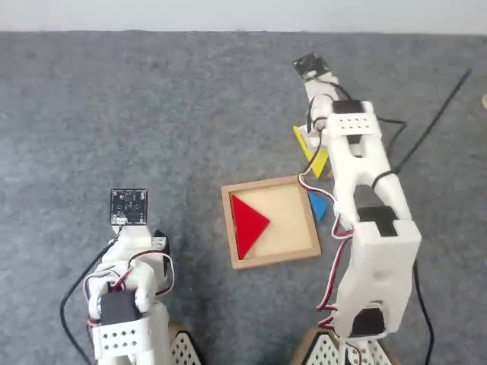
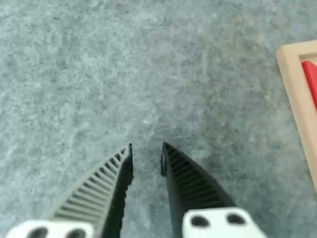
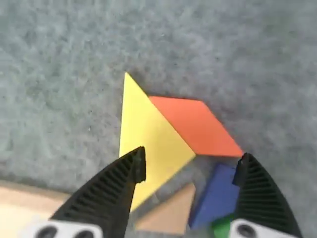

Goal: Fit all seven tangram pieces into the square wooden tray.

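At centre frame in the high view, the square wooden tray [image 1: 293,217] lies on grey carpet [image 1: 114,114], with a red triangle [image 1: 247,220] inside against its left wall. Off the tray's upper right corner lie a yellow triangle [image 1: 316,161] and, lower, a blue piece [image 1: 318,205], both partly under the right arm [image 1: 365,190]. The right gripper [image 3: 192,157] hangs wide open and empty over the yellow triangle, which touches an orange parallelogram [image 3: 193,124]. Lower left, the left gripper [image 2: 146,146] is parted by a narrow gap, holding nothing.
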Robot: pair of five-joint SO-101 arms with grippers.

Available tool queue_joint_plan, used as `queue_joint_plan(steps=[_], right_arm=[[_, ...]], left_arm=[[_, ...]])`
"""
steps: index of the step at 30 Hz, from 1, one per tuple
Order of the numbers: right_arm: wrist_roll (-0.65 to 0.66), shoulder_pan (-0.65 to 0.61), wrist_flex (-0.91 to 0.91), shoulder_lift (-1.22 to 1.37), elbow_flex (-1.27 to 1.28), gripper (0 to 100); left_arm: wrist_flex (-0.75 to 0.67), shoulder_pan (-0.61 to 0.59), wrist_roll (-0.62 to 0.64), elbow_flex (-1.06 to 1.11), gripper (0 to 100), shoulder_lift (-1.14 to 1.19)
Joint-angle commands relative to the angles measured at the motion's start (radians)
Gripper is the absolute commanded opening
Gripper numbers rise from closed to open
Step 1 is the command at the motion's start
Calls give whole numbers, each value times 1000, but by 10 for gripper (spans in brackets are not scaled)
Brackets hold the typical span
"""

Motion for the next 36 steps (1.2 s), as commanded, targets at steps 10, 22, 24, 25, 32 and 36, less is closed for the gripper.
queue_joint_plan(steps=[10,22,24,25,32,36], right_arm=[[106,-28,-294,97,-58,292],[89,-33,-38,142,-130,292],[66,-33,8,139,-130,292],[58,-27,27,139,-129,292],[57,53,127,134,-126,292],[100,104,197,136,-124,292]], left_arm=[[3,-3,-2,-13,93,-20],[3,-2,-2,-13,93,-20],[3,-2,-2,-13,93,-20],[3,-2,-2,-13,93,-20],[3,-2,-2,-13,93,-20],[3,-2,-2,-13,93,-20]])
